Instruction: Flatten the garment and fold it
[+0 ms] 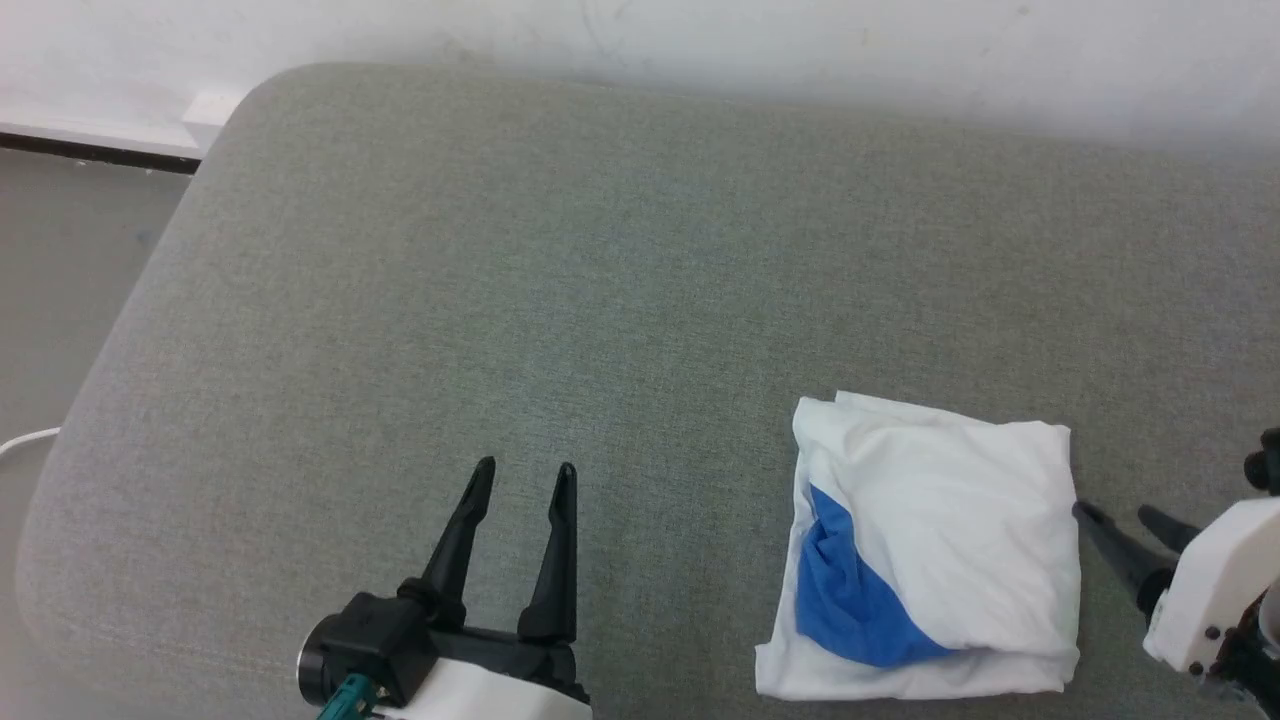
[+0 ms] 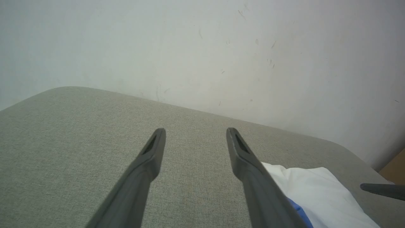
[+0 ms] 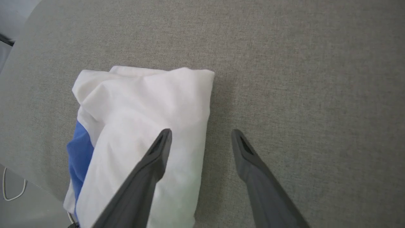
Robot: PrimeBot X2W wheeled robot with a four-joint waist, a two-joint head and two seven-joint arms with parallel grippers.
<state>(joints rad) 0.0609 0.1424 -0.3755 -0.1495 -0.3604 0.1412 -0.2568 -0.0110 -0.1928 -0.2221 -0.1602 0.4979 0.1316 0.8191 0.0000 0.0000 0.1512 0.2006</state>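
The garment lies folded into a compact white square with a blue wedge showing at its left side, on the grey cushion's near right part. It also appears in the right wrist view and at the lower right of the left wrist view. My right gripper is open just right of the garment's right edge, holding nothing; from its wrist camera the gripper straddles that edge from above. My left gripper stands open and empty over bare cushion, well left of the garment; its fingers spread wide.
The grey cushioned surface has a rounded left edge dropping to the floor, where a white cable lies. A white wall runs along the back. Bare cushion stretches behind and left of the garment.
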